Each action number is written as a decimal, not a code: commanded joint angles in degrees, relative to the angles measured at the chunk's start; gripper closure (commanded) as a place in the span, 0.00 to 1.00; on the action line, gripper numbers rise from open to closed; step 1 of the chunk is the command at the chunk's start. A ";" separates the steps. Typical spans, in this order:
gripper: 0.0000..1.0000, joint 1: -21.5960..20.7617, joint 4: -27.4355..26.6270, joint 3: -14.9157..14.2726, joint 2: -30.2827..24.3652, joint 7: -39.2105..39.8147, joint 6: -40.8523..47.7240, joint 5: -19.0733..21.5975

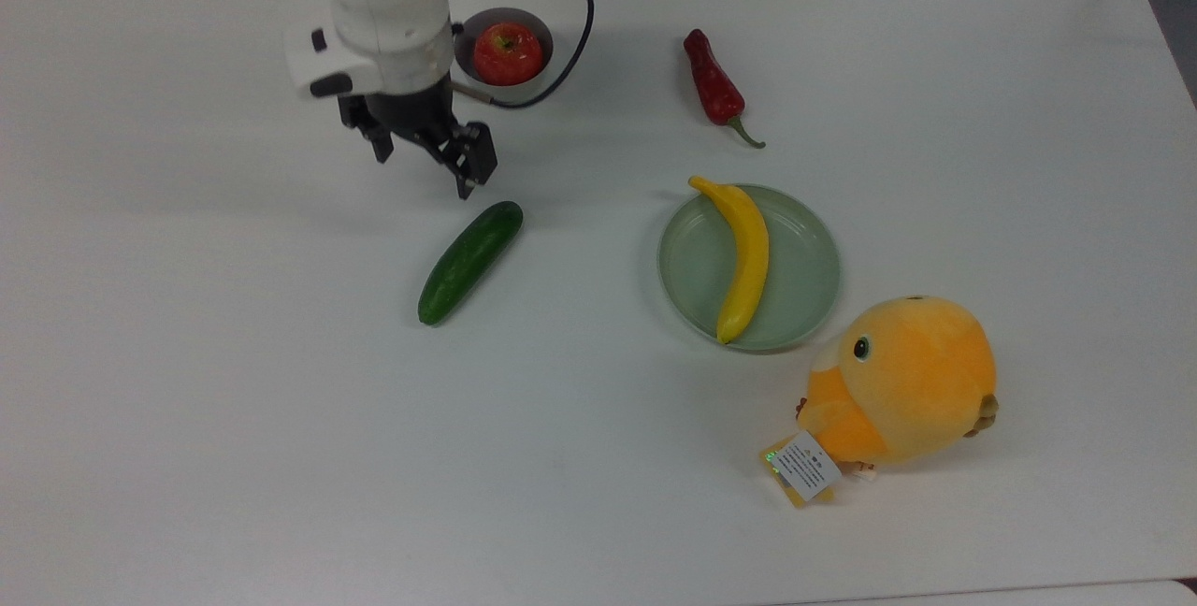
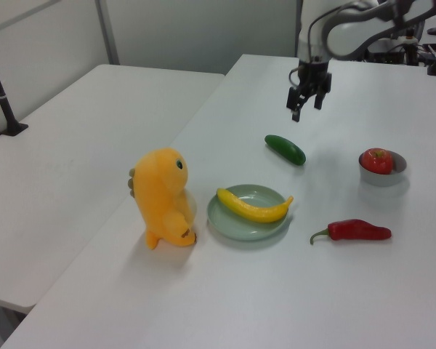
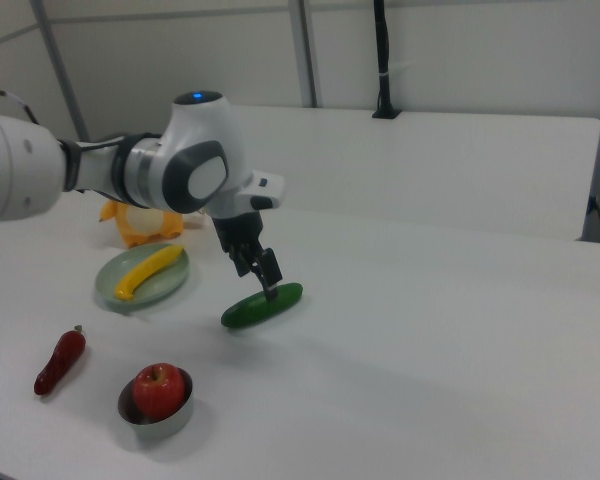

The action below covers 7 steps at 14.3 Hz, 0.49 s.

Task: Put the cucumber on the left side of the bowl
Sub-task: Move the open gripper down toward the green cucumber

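The dark green cucumber [image 1: 469,262] lies diagonally on the white table, near the middle in the top view. The small grey bowl [image 1: 512,17] stands toward the top view's top edge and holds a red apple [image 1: 507,53]. My gripper [image 1: 424,174] hangs open and empty above the table, between bowl and cucumber, just up-left of the cucumber's upper end in the top view. In the left view the gripper [image 2: 304,110] hovers behind the cucumber [image 2: 285,149], with the bowl [image 2: 381,176] to the right. In the right view the gripper [image 3: 257,280] is right over the cucumber.
A red chili pepper [image 1: 713,87] lies to the top view's right of the bowl. A pale green plate [image 1: 804,269] carries a banana [image 1: 745,255]. An orange plush toy [image 1: 902,382] stands below-right of the plate. The arm's black cable [image 1: 580,36] loops past the bowl.
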<state>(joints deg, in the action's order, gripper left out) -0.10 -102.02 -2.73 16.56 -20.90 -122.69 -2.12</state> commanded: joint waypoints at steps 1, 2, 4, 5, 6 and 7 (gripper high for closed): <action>0.00 -0.43 3.32 -0.09 6.10 -1.95 -5.94 -0.78; 0.00 -0.51 3.23 0.00 7.68 -3.77 -8.68 -0.78; 0.00 -0.60 3.50 0.18 9.27 -6.69 -10.72 -1.13; 0.00 -0.78 3.41 0.35 9.80 -6.78 -10.90 -1.13; 0.00 -0.95 2.97 0.53 9.89 -7.13 -10.82 -1.05; 0.00 -1.04 2.10 0.79 9.89 -8.53 -10.73 -0.96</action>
<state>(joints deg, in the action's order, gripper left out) -0.43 -99.23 -2.28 26.21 -26.04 -132.85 -2.22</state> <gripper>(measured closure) 0.000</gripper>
